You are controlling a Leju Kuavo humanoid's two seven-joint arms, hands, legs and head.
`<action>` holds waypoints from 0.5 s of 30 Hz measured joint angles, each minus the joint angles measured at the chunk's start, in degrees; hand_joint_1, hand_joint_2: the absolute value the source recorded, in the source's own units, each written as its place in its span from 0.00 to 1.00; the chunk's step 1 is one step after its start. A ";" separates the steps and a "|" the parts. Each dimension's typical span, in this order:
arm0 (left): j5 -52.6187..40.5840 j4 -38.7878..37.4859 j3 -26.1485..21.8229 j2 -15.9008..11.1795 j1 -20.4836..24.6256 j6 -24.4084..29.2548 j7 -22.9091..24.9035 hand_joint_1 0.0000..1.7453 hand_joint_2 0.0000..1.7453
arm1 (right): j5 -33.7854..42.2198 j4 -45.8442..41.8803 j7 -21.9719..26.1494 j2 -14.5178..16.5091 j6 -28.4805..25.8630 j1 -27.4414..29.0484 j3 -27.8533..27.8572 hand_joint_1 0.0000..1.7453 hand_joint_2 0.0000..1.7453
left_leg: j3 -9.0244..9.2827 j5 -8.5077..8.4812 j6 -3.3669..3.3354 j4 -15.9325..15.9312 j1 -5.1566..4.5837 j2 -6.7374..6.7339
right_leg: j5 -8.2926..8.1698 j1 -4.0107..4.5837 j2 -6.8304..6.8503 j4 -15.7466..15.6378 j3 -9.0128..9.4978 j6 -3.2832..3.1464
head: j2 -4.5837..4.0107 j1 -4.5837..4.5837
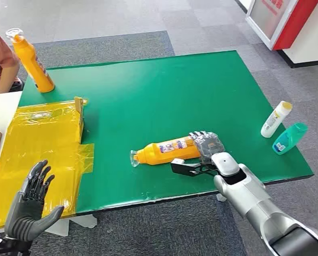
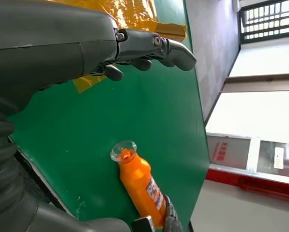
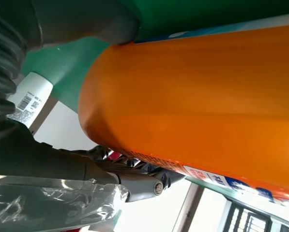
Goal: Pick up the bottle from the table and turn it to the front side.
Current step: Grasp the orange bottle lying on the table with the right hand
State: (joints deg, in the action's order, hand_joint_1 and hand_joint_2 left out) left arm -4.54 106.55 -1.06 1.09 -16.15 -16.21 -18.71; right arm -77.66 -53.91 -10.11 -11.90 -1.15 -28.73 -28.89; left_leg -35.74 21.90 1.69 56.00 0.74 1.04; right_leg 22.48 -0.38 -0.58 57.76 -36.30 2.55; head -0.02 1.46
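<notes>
A: Where is the bottle (image 1: 169, 150)?

B: It lies on its side on the green table (image 1: 157, 90), a bit toward 5 o'clock from the middle. It is orange. Its clear cap points to 9 o'clock and its bottom points to 3 o'clock.

A: Is a hand on it?

B: Yes. The right hand (image 1: 205, 152) is wrapped around the bottom end. Its fingers (image 1: 203, 140) curl over the top of the bottle and its thumb (image 1: 185, 167) sticks out along the near side. In the right wrist view the orange bottle (image 3: 194, 101) sits tight against the hand (image 3: 62, 34).

A: And the other hand?

B: The left hand (image 1: 30, 202) is down at 7 o'clock, over the near edge of the table. It holds nothing and its fingers are spread apart. In the left wrist view its fingers (image 2: 172, 50) reach out over the green, and the bottle (image 2: 141, 181) lies well apart from them.

A: What else is on the table?

B: A yellow plastic sheet (image 1: 45, 149) at 8 o'clock. A second orange bottle (image 1: 30, 61) stands tilted at 10 o'clock, beside a person's arm (image 1: 2, 64). At 3 o'clock a white bottle (image 1: 276, 118) and a teal bottle (image 1: 290, 137) stand just beside each other.
</notes>
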 joint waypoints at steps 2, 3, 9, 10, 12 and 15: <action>0.07 0.00 0.07 -0.03 -0.08 0.04 0.00 0.00 1.00 | 0.00 0.09 0.14 0.07 -0.04 -0.07 -0.06 1.00 1.00 | 0.00 0.00 0.00 0.00 0.00 0.00 | 0.00 0.00 0.00 0.00 0.00 0.00 | 0.00 0.00; 0.10 0.00 0.14 -0.07 -0.15 0.09 -0.01 0.00 1.00 | 0.00 0.17 0.27 0.13 -0.09 -0.13 -0.13 1.00 1.00 | 0.00 0.00 0.00 0.00 0.00 0.00 | 0.00 0.00 0.00 0.00 0.00 0.00 | 0.00 0.01; 0.14 0.00 0.61 -0.44 -0.42 0.24 -0.04 0.00 1.00 | 0.15 0.68 0.82 0.38 -0.30 -0.40 -0.52 1.00 1.00 | 0.01 0.00 0.00 0.00 0.00 0.00 | 0.00 0.00 0.00 0.00 0.00 0.00 | 0.00 0.00; 0.14 0.00 0.64 -0.45 -0.45 0.28 -0.04 0.00 1.00 | 0.25 0.71 0.92 0.41 -0.34 -0.42 -0.56 1.00 1.00 | 0.01 -0.01 0.00 0.00 0.00 0.00 | 0.00 0.00 0.00 0.00 0.00 0.00 | 0.00 0.00; 0.14 0.00 0.66 -0.48 -0.60 0.42 -0.05 0.00 1.00 | 0.52 0.72 1.14 0.45 -0.49 -0.39 -0.62 1.00 1.00 | 0.02 -0.01 0.01 0.00 0.00 0.00 | -0.01 0.00 0.00 0.00 0.00 -0.01 | 0.00 0.00; 0.14 0.00 0.67 -0.53 -0.91 0.59 -0.19 0.00 1.00 | 0.78 0.75 1.36 0.45 -0.77 -0.34 -0.72 1.00 1.00 | 0.03 -0.01 0.01 0.00 0.00 0.00 | 0.00 0.00 0.00 0.00 0.00 -0.01 | 0.00 0.00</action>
State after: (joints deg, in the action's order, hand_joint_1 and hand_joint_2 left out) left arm -4.39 106.55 -0.39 0.56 -17.05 -15.62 -18.90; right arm -76.88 -53.16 -8.75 -11.45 -1.92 -29.07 -29.62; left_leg -35.71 21.90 1.70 56.00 0.74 1.04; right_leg 22.47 -0.38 -0.59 57.76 -36.30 2.55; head -0.02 1.46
